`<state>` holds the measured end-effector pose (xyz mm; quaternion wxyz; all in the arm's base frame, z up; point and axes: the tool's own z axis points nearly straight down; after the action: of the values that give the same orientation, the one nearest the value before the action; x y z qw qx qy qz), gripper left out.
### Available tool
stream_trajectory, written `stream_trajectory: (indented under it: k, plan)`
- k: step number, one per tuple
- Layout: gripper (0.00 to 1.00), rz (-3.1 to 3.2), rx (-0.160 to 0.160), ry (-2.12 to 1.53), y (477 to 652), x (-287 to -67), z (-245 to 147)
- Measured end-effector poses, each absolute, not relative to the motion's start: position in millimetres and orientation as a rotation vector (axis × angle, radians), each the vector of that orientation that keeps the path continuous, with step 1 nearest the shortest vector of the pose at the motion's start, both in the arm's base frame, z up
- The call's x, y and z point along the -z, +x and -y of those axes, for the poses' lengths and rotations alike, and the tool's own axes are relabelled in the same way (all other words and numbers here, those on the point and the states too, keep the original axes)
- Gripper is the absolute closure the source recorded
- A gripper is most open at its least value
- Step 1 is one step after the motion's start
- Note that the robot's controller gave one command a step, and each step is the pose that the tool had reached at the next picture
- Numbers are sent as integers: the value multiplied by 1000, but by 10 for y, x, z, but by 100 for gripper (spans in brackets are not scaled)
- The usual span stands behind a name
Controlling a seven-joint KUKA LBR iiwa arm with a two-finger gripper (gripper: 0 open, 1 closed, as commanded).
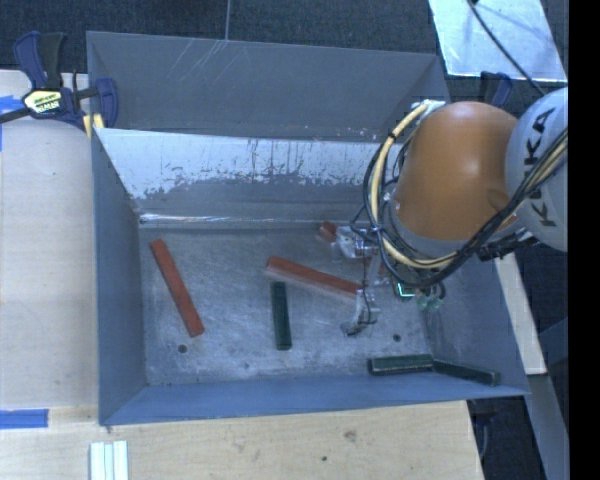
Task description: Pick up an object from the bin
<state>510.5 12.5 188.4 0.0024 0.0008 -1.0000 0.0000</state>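
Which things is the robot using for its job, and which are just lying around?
In the job: gripper; reddish-brown stick mid-bin, its right end beside the gripper; grey bin.
Lying about: reddish-brown stick at the left; short dark green bar; two short dark bars end to end at the front right; small reddish piece near the back wall.

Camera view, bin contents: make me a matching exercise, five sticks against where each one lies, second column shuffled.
Things:
1. orange-red stick
2. brown-red stick
3. short dark green stick
4. two short dark sticks end to end

Places:
A. along the front wall of the bin, right corner
B. left side of the floor, slanted
C. mid-floor, pointing front to back, left of the hand
D. mid-floor, slanted, its right end at the hand

Pairs: 1-B, 2-D, 3-C, 4-A
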Motion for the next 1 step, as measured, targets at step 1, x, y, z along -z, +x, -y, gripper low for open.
stream_trajectory:
  k: [1]
  plan:
    - [0,3137,1,219,5777,-667,-388]
